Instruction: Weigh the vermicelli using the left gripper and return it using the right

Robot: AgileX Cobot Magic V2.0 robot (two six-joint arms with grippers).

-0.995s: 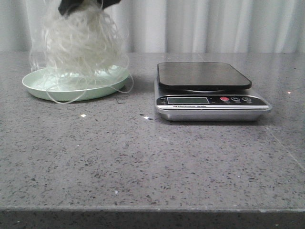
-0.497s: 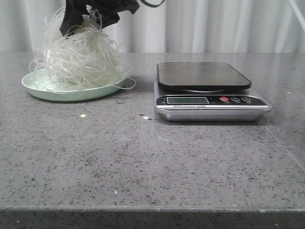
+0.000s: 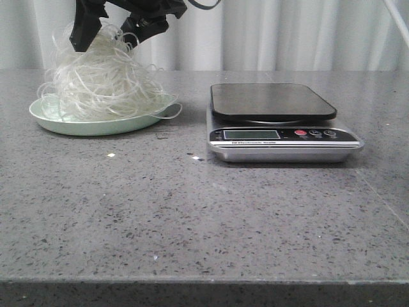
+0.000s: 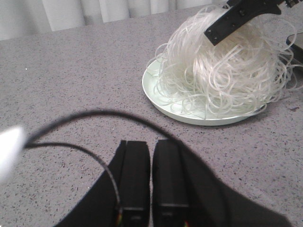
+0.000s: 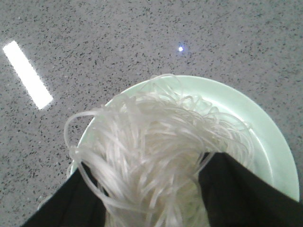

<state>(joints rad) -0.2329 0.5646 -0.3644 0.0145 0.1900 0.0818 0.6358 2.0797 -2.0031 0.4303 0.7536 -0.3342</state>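
The vermicelli [image 3: 102, 80] lies as a fluffy whitish tangle on the pale mint-green plate [image 3: 96, 126] at the far left of the table. My right gripper [image 3: 105, 38] is over the top of the pile, open, with one finger on each side of the strands. In the right wrist view the vermicelli [image 5: 151, 137] rises between its spread fingers [image 5: 236, 189] above the plate [image 5: 270, 132]. My left gripper [image 4: 150, 144] is shut and empty, low over the table, short of the plate [image 4: 158, 97] and the vermicelli [image 4: 222, 71].
A silver kitchen scale [image 3: 275, 121] with a dark platform stands at centre right, its platform bare. A few small crumbs [image 3: 111, 155] lie on the grey speckled table in front of the plate. A pale curtain hangs behind.
The right gripper has lowered the vermicelli onto the plate and opened its fingers. The pile has settled lower and wider on the plate.
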